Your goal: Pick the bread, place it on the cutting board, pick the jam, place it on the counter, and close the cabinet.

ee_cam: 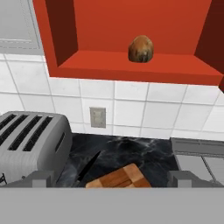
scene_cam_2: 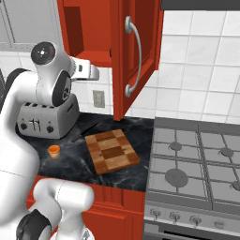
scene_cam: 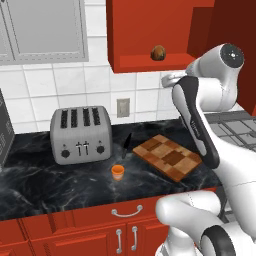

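Observation:
The bread [scene_cam: 158, 52] [ee_cam: 141, 48], a round brown loaf, sits on the bottom shelf of the open red cabinet [scene_cam: 145, 27]. The cabinet's door [scene_cam_2: 138, 51] stands swung out. My gripper [ee_cam: 111, 179] [scene_cam: 167, 77] hovers in front of the cabinet, below and short of the loaf, open with nothing between its fingertips. The jam [scene_cam: 117, 172] [scene_cam_2: 54, 150], a tiny orange jar, stands on the black counter [scene_cam: 50, 185] in front of the toaster. The checkered cutting board [scene_cam: 167, 156] [scene_cam_2: 111, 151] [ee_cam: 119, 179] lies bare to the jar's right.
A silver toaster [scene_cam: 80, 134] [ee_cam: 30, 140] stands at the back of the counter. A black knife [scene_cam: 127, 144] [ee_cam: 87, 166] lies between it and the board. A gas stove [scene_cam_2: 197, 164] adjoins on the right. A grey glass-fronted wall cabinet [scene_cam: 45, 30] hangs at the left.

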Robot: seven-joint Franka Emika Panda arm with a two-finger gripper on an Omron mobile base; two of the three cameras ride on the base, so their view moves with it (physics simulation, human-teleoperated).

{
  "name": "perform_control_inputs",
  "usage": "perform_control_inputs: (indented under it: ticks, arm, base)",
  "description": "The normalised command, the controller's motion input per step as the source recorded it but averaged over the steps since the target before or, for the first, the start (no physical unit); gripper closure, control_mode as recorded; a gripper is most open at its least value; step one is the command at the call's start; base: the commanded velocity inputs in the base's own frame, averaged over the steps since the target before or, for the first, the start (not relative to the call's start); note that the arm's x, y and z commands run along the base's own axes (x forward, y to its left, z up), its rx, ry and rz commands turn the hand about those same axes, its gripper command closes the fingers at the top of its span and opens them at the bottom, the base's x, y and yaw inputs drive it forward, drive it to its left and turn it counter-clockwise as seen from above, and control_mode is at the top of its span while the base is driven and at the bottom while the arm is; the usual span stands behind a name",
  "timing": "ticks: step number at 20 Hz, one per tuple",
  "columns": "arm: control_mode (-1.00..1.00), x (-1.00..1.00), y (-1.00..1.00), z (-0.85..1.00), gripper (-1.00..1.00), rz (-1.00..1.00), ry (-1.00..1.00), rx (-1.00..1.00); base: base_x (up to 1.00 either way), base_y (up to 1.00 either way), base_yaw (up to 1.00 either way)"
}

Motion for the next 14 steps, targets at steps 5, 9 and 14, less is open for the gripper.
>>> perform_control_inputs:
  ticks: [5, 9, 14]
  arm:
    - [-1.00, 0.00, -0.07, 0.11, -1.00, -0.05, 0.00, 0.00]
    - [-1.00, 0.00, -0.09, 0.14, -1.00, -0.03, 0.00, 0.00]
    - [-1.00, 0.00, -0.12, 0.14, -1.00, 0.00, 0.00, 0.00]
  base:
    - [0.00, 0.00, 0.00]
    - [0.00, 0.00, 0.00]
    - [0.00, 0.00, 0.00]
